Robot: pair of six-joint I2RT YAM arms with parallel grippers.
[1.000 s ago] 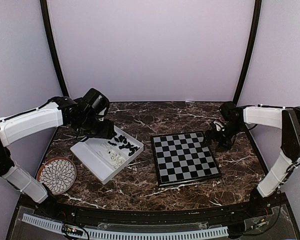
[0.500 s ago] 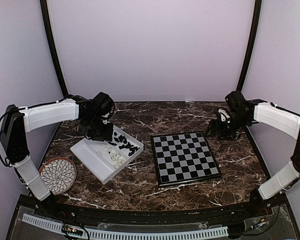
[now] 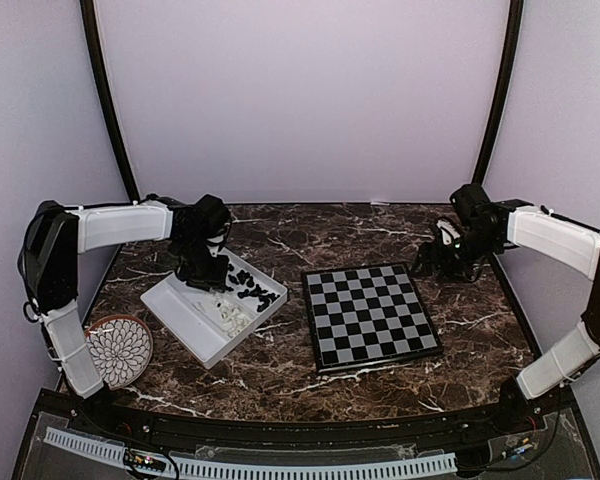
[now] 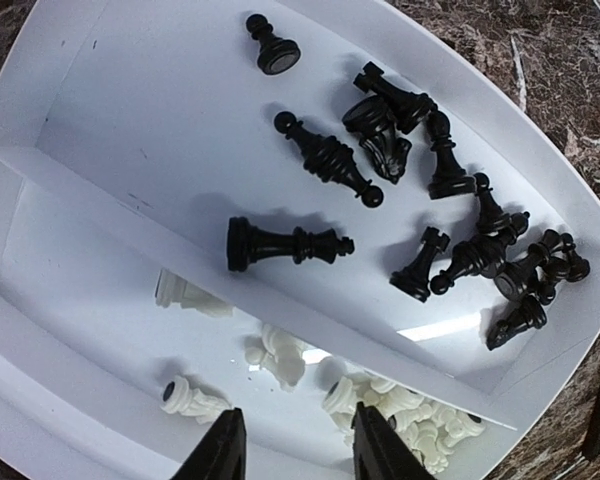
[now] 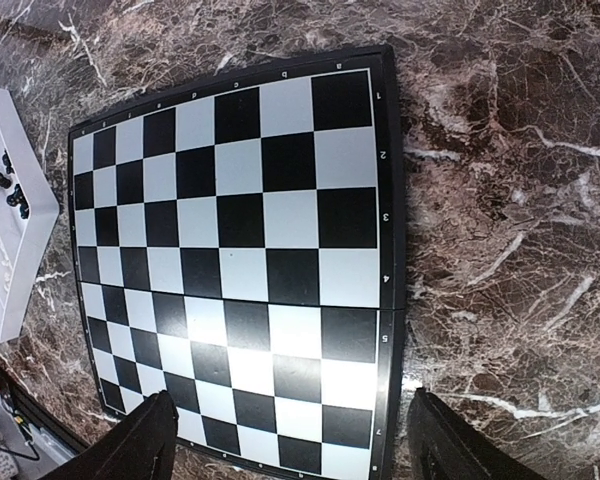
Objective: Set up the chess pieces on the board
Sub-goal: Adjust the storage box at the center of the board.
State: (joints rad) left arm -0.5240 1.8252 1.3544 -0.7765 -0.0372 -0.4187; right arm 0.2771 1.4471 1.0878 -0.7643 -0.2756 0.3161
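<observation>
Left gripper (image 4: 300, 450) half open, empty, nearer arm. White pieces (image 4: 280, 355) toppled just ahead of fingertips in tray (image 4: 130, 100); black pieces (image 4: 290, 243) beyond divider. Right gripper (image 5: 295, 450) wide open, empty, over bare board (image 5: 240, 250).

White chess pieces (image 4: 412, 422) partly behind gripper (image 4: 298, 425)

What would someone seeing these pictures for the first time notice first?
The board lies bare in the middle, not one piece on it. Left of it, a white tray holds black pieces in one compartment and white pieces in the other, with the left gripper above the white ones, jaws apart.
</observation>
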